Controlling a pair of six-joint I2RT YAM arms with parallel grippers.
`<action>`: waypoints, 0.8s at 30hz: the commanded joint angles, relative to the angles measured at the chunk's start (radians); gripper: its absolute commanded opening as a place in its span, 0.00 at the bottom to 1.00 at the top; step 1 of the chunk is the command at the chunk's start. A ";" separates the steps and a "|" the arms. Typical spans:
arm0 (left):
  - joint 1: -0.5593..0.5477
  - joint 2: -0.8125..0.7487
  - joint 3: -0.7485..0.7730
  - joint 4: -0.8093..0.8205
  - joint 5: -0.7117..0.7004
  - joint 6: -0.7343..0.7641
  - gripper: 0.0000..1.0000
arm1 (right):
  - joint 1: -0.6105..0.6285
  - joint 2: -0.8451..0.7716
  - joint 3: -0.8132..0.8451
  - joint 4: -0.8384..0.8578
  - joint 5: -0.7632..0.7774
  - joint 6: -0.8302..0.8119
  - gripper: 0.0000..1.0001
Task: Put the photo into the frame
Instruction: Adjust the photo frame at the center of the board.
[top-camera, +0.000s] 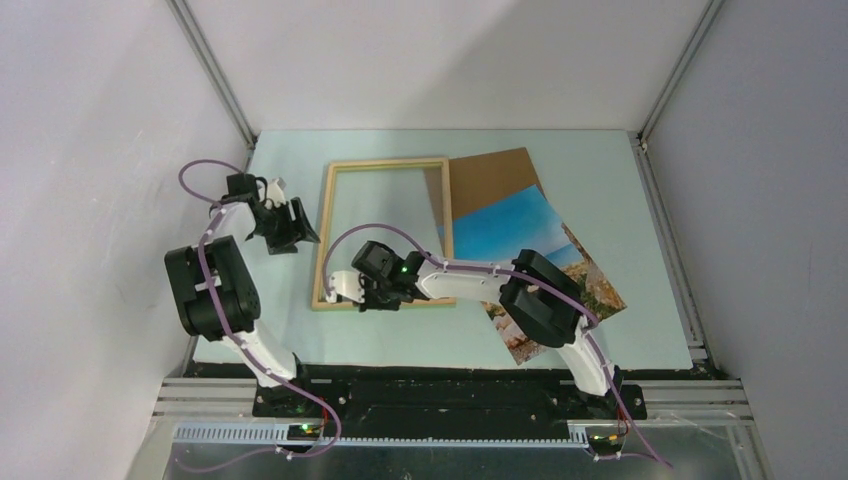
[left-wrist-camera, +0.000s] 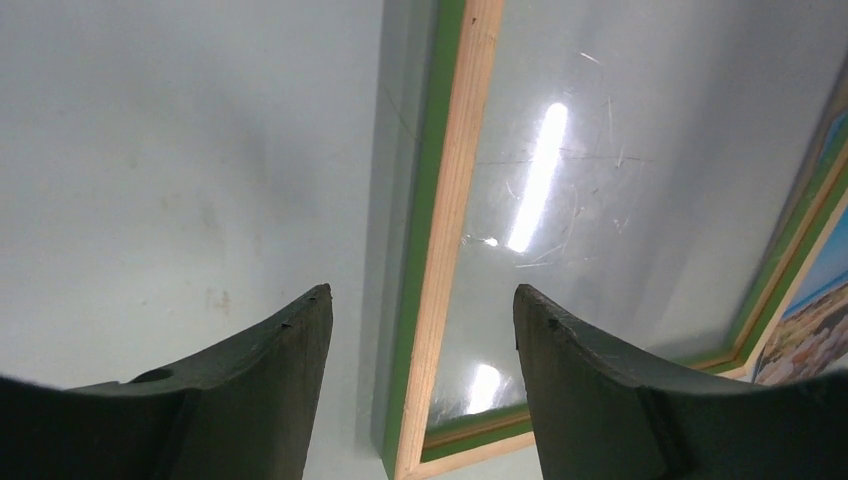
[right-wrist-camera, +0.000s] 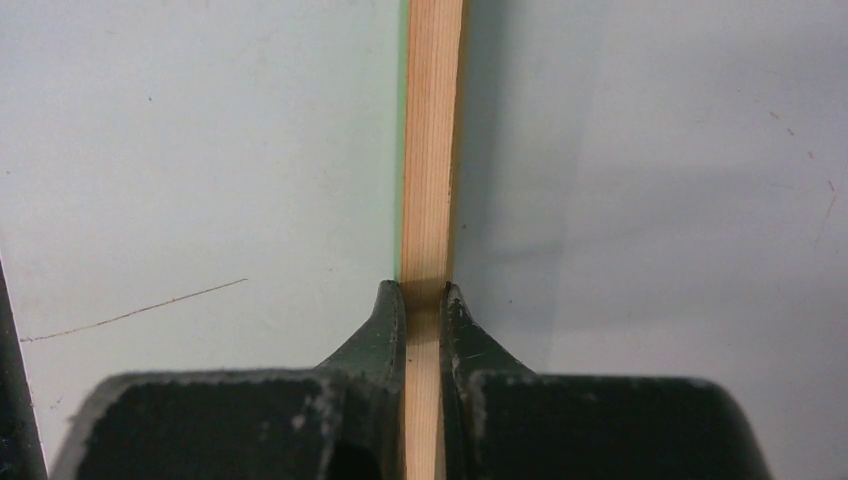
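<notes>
The frame (top-camera: 324, 230) lies left of centre on the table, pale wood side up, with a green outer edge (left-wrist-camera: 430, 200) and a shiny pane inside it. My right gripper (top-camera: 350, 297) is shut on the frame's near rail about halfway along; in the right wrist view the fingers (right-wrist-camera: 392, 320) pinch the wooden strip (right-wrist-camera: 432, 150). My left gripper (top-camera: 303, 234) hovers open just left of the frame's left rail (left-wrist-camera: 455, 200), touching nothing. The photo (top-camera: 540, 245), blue sky over pale rocks, lies face up to the right of the frame, partly under my right arm.
A brown backing board (top-camera: 490, 180) lies under the photo's far edge, against the frame's right rail. Grey walls and aluminium posts enclose the table on three sides. A corner of the photo (left-wrist-camera: 815, 320) shows at the right edge of the left wrist view.
</notes>
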 joint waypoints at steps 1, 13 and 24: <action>0.030 -0.056 0.008 -0.012 -0.017 0.035 0.71 | 0.028 0.027 0.040 0.003 0.007 -0.004 0.10; 0.036 -0.124 0.037 -0.023 0.045 0.049 0.72 | -0.005 -0.176 -0.073 0.029 0.139 0.139 0.78; -0.060 -0.033 0.134 -0.023 -0.173 0.050 0.71 | -0.121 -0.495 -0.257 0.056 0.206 0.221 0.84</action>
